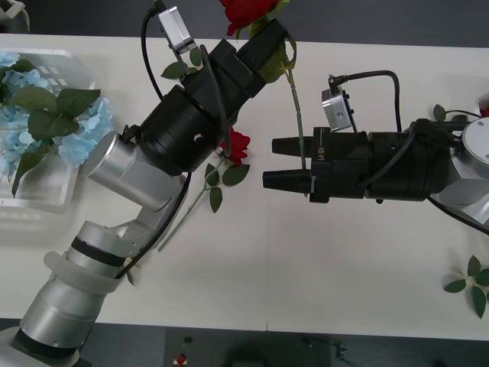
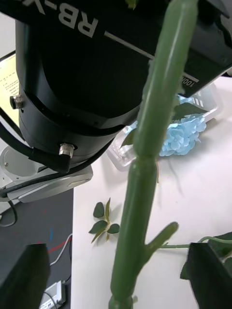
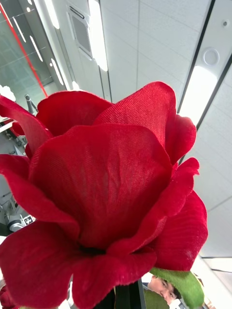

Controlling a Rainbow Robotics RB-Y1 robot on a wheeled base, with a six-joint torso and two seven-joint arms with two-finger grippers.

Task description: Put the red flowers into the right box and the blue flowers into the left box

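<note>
Front view: the left tool (image 1: pixel 269 40) is clamped just under the bloom of a red rose (image 1: pixel 244 11), lifted above the counter (image 1: pixel 321 290); its stem (image 1: pixel 296 115) hangs down.
Right tool: the right tool (image 1: pixel 269 162) has its fingers apart, one on each side of that stem, not yet closed on it.
Handover risk: if the left tool lets go before the right one pinches, the thin stem could slide out and the rose drop.
Grip risk: the stem looks smooth and narrow, so a closing tool may let it twist or pivot under the heavy bloom.
Other roses: a second red rose (image 1: pixel 238 145) lies on the counter beside the left arm; a swing could sweep it away.
Blue flowers: the blue flowers (image 1: pixel 46 122) sit in the left box (image 1: pixel 72 65), on the left.
Right box: a white rim (image 1: pixel 477 149) behind the right arm may be it; I cannot tell.
</note>
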